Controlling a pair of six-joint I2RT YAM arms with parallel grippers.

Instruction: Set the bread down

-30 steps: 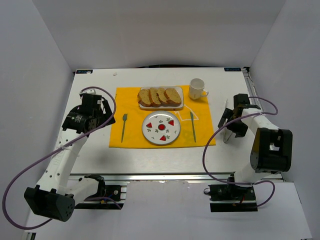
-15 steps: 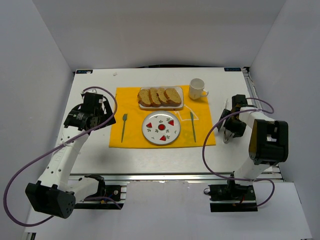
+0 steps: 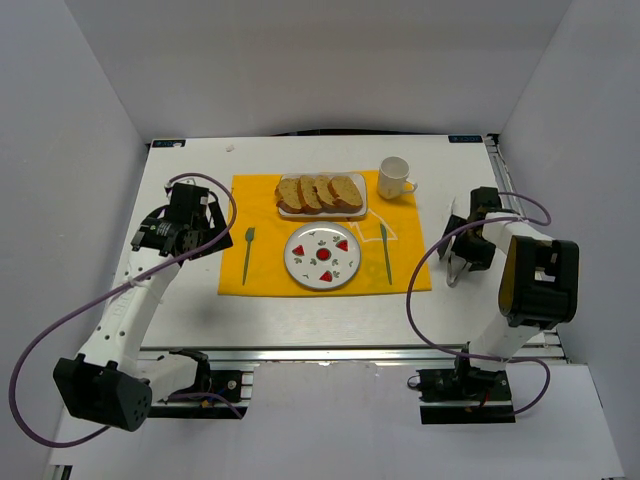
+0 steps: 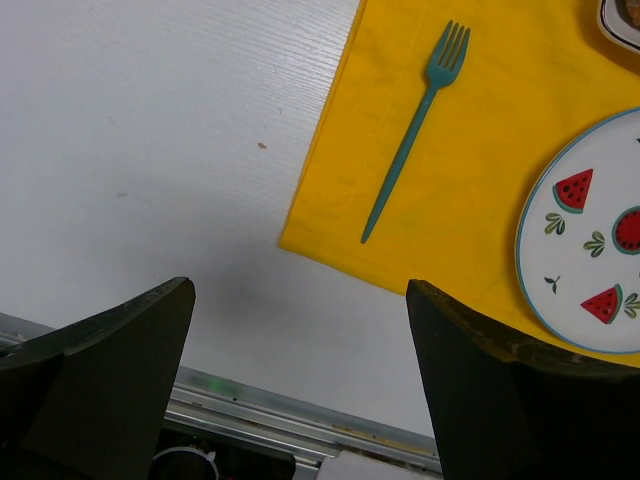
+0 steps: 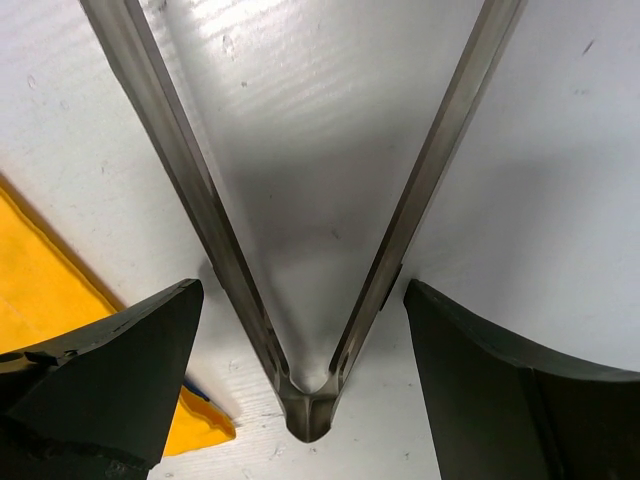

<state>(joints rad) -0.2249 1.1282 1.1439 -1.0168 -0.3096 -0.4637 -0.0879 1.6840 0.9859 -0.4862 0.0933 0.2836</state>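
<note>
Several look-alike tan bread slices (image 3: 320, 193) lean in a row on a white oblong tray (image 3: 285, 212) at the far edge of the yellow placemat (image 3: 262, 272). I cannot tell which slice is the task's. The round watermelon-print plate (image 3: 306, 263) lies below them and also shows in the left wrist view (image 4: 570, 250). My left gripper (image 3: 198, 235) is open and empty (image 4: 300, 300) over the placemat's left edge. My right gripper (image 3: 462, 250) is open (image 5: 303, 300), its jaws on either side of the hinge end of metal tongs (image 5: 310, 400) lying on the table.
A teal fork (image 4: 410, 130) lies left of the plate on the placemat (image 4: 480, 180). A knife (image 3: 385, 252) lies right of the plate. A white mug (image 3: 394, 177) stands at the placemat's far right corner. The placemat's corner (image 5: 40, 290) lies left of the tongs (image 3: 455, 268).
My right gripper has dropped and closed in over the tongs' hinge end. My left gripper has dropped slightly. The bread has not moved.
</note>
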